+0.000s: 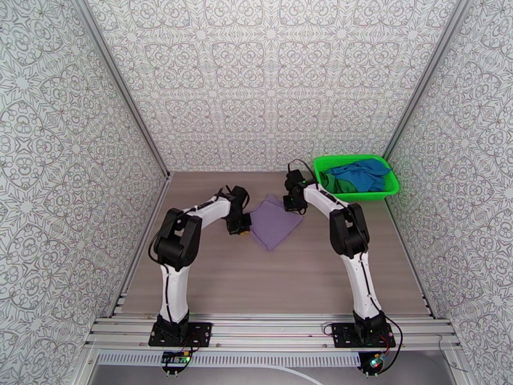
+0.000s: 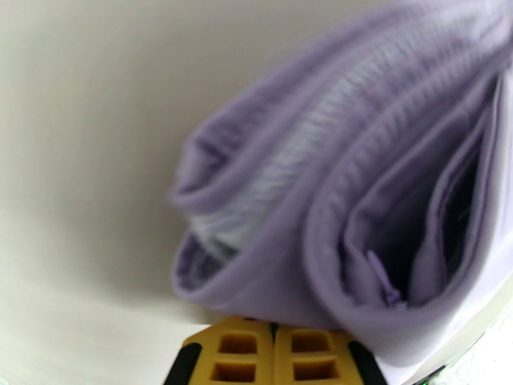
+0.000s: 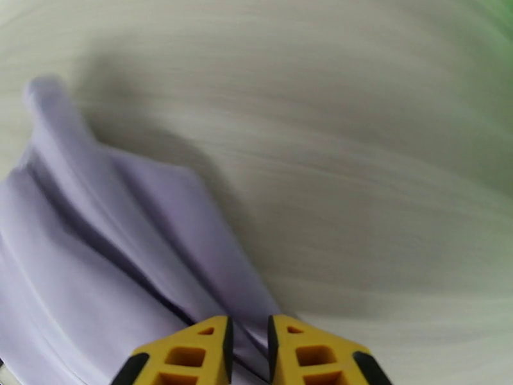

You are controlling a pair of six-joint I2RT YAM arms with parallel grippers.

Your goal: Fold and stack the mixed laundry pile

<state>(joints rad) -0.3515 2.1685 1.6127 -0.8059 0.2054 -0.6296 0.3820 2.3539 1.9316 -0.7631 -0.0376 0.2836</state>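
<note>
The lavender-grey garment (image 1: 276,224) lies folded on the table between my two arms. My left gripper (image 1: 240,228) sits at its left corner. In the left wrist view the yellow fingers (image 2: 238,346) are pressed together, and the garment's (image 2: 359,187) layered edge ends right at their tips. My right gripper (image 1: 295,205) is at the garment's far right corner. Its fingers (image 3: 186,354) stand a narrow gap apart with a ridge of the lavender cloth (image 3: 115,251) running into the gap. The bright blue garment (image 1: 364,173) and the dark green one (image 1: 342,185) lie in the basket.
A bright green mesh basket (image 1: 392,187) stands in the back right corner against the patterned walls. Bare wooden tabletop (image 1: 269,283) stretches from the garment to the arm bases at the near edge.
</note>
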